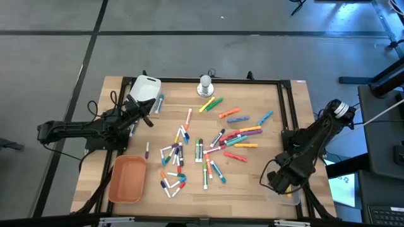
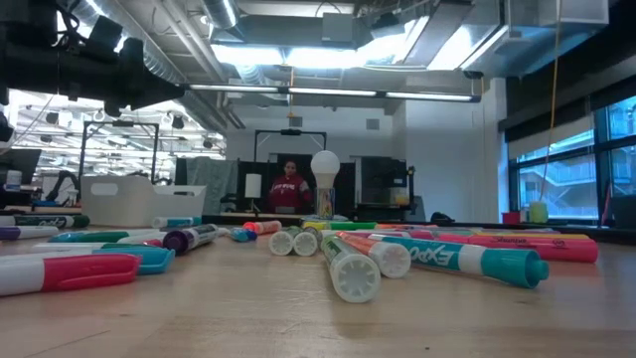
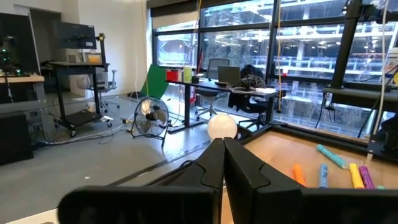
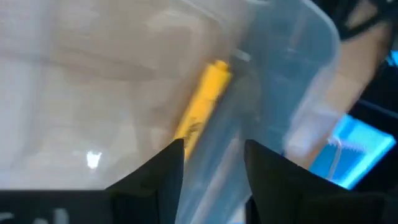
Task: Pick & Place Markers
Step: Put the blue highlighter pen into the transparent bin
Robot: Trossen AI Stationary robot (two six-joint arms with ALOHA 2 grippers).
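Many markers (image 1: 208,145) lie scattered on the middle of the wooden table; the low view shows them (image 2: 397,261) up close, lying on their sides. My right gripper (image 4: 214,155) hangs open over the clear tray (image 4: 292,74) at the table's near right corner (image 1: 284,189), pointing steeply down. A yellow marker (image 4: 205,93) lies in that tray just beyond the fingertips, its near end hidden behind one finger. My left gripper (image 3: 222,155) waits shut at the far left, next to the white tray (image 1: 144,88).
An orange tray (image 1: 126,180) sits at the near left. A white round lamp-like object (image 1: 206,85) stands at the far edge's middle. A dark frame (image 1: 287,107) borders the table's right side. In the low view a person (image 2: 288,184) stands far behind the table.
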